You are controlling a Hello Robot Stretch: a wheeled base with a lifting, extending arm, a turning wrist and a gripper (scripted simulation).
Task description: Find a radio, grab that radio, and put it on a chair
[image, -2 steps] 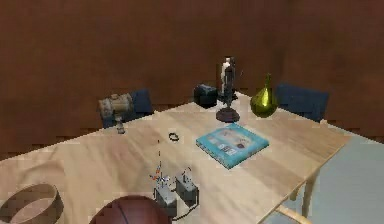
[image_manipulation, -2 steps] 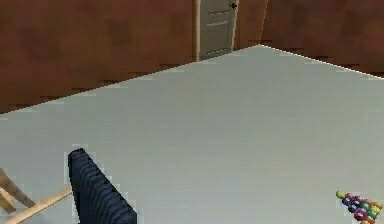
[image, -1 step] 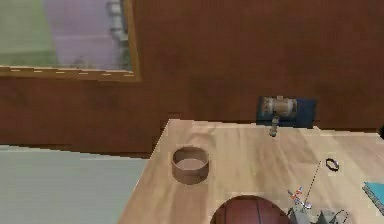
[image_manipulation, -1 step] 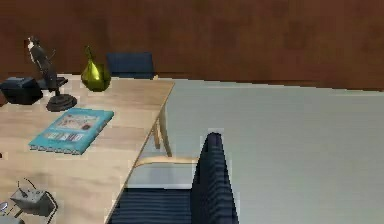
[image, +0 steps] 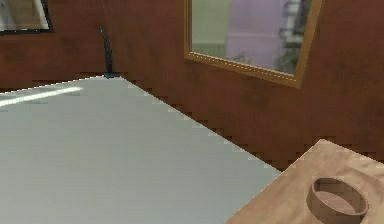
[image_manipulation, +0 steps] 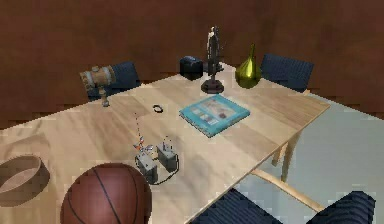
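Note:
A small dark box (image_manipulation: 190,67) that may be the radio stands at the far side of a light wooden table (image_manipulation: 90,130). Blue chairs stand around the table: one at the far right corner (image_manipulation: 288,70), one behind the far left edge (image_manipulation: 122,72), and one at the near right (image_manipulation: 348,208). Over the table's near middle I see two small white squares with black marks, with my gripper (image_manipulation: 140,136) and its thin fingers just left of them. I cannot tell whether it holds anything.
The table also carries a basketball (image_manipulation: 107,197), a wooden ring (image_manipulation: 22,175) (image: 338,198), a teal book (image_manipulation: 214,114), a dark statuette (image_manipulation: 212,62), a yellow vase (image_manipulation: 248,70) and a brown cylinder-shaped item (image_manipulation: 98,80). Ahead lie grey floor (image: 110,150), a brown wall and a framed mirror (image: 250,35).

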